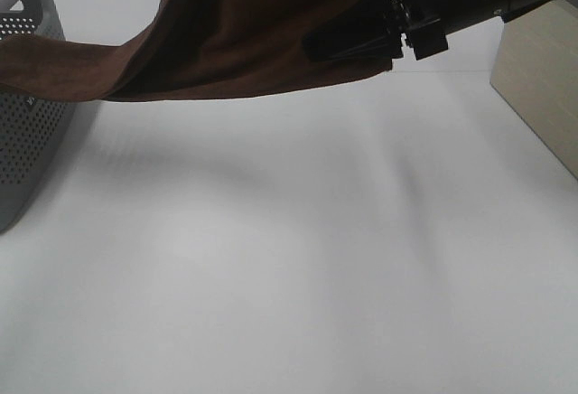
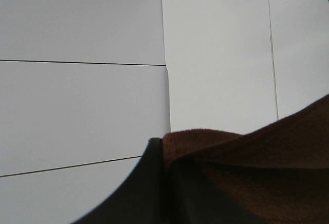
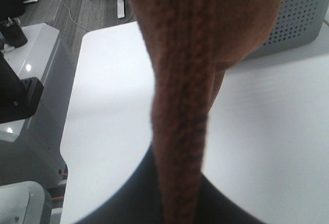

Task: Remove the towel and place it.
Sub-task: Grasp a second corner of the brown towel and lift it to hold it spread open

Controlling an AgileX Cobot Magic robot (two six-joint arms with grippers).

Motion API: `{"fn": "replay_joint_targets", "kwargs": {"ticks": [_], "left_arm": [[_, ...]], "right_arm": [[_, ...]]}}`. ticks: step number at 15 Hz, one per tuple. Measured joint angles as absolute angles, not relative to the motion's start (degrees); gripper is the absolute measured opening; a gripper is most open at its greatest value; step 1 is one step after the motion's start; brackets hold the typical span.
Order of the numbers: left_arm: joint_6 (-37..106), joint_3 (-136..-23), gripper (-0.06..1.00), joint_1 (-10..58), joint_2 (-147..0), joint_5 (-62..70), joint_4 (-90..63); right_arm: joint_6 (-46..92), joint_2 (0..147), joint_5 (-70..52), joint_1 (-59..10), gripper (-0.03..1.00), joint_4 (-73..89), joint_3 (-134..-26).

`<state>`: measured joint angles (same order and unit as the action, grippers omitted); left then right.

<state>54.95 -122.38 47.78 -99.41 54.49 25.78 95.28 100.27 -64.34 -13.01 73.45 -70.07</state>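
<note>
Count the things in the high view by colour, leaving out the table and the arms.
Brown: 1, the towel
Grey: 1, the perforated basket
Pale tan: 1, the box at the right edge
Total: 3

This looks like a robot lab or office workspace: plain white tabletop [image 1: 289, 276], grey wood-look plank floor [image 3: 95, 8] with a trailing cable [image 3: 66, 5], white equipment housings [image 3: 46, 59] and white wall panels [image 2: 77, 23].
</note>
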Motion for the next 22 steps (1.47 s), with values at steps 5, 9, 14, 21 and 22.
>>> {"fn": "replay_joint_targets", "kwargs": {"ticks": [5,9,14,21,22], "left_arm": [[45.0,-122.4,0.00,47.8,-99.4,54.5,25.8],[39.0,-122.4,0.00,47.6,-99.4,51.4,25.8],[35.5,-122.4,0.00,40.5,-99.4,41.9,18.4],[40.6,-122.4,0.00,29.0,-103.4,26.4,0.5],[41.2,-122.4,0.00,28.4,-104.5,22.2,0.0]], "right_arm": [[81.2,100.3,-63.3,-13.0,0.01,69.4,-73.2],[51.7,100.3,-68.5,-13.0,0.01,45.8,-89.5],[35.2,100.3,-69.4,-13.0,0.01,24.5,-113.9],[38.4,101.3,-55.6,-13.0,0.01,21.8,-126.1],[38.7,101.8,-51.2,-13.0,0.01,21.8,-126.1]]}}
